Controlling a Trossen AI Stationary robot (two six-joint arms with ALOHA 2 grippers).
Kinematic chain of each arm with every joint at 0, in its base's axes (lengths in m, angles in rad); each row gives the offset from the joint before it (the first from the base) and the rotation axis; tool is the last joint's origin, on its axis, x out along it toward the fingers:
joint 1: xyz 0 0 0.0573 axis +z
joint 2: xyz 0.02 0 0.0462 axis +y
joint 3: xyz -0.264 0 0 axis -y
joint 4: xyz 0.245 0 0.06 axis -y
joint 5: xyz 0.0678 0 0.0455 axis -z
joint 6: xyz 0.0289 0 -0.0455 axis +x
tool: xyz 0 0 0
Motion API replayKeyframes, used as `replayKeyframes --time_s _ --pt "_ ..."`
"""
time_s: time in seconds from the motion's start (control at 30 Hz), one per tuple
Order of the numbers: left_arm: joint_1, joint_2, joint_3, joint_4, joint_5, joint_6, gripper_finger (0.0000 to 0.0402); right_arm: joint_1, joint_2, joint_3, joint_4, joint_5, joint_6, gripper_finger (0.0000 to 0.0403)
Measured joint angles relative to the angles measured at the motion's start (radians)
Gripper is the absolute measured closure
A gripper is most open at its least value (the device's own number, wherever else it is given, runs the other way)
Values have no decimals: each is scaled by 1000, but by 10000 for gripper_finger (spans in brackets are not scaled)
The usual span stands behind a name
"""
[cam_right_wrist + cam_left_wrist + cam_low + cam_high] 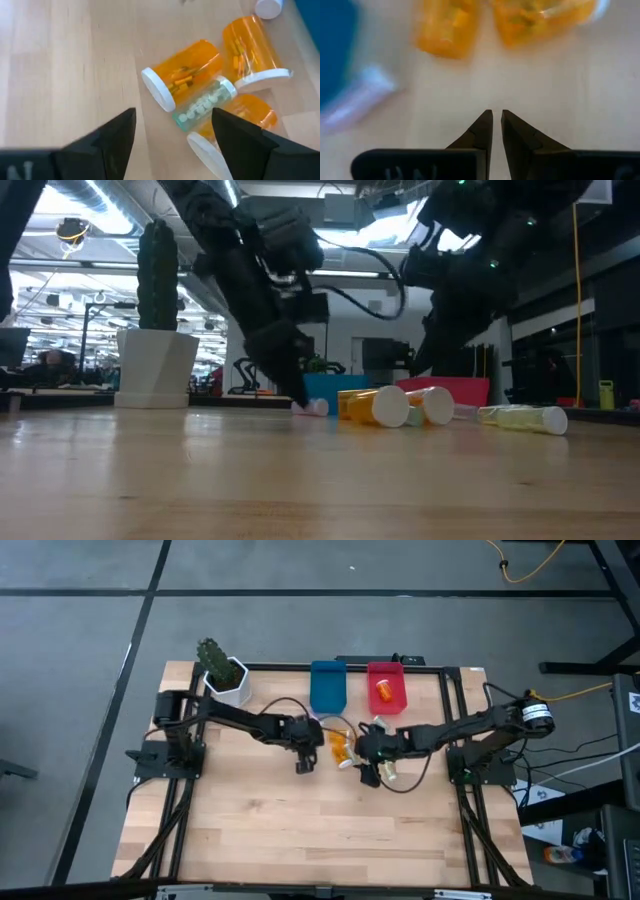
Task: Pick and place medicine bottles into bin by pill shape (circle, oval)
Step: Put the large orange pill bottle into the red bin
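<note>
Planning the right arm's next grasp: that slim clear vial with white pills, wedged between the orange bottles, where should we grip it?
Probably by its free end, from above. The vial lies flat, with orange bottles flanking its sides, so the open right gripper gets little room across the middle.

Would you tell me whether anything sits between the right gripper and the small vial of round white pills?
Nothing visible does: the open right gripper faces the teal vial directly, though orange bottles crowd it on both sides.

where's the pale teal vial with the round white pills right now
The pale teal vial lies on its side in the right wrist view, wedged between orange bottles, just ahead of the open right gripper. From above, that cluster sits mid-table, in front of the blue bin.
</note>
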Motion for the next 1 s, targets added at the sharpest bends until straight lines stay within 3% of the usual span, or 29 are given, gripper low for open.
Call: replayKeyframes --time_s 0.27,0.67,0.83,1.0 --pt "-38 -197 -78 -55 -188 -70 367 56 0 -1 44 49 11 141" --pt "-105 -531 -352 -40 -402 -219 367 70 67 7 170 136 203 141" --pt "-109 -595 -412 -14 -417 -237 367 65 146 110 92 162 226 141" --pt "-110 -603 -430 -9 -421 -238 367 58 266 300 -179 213 283 141"
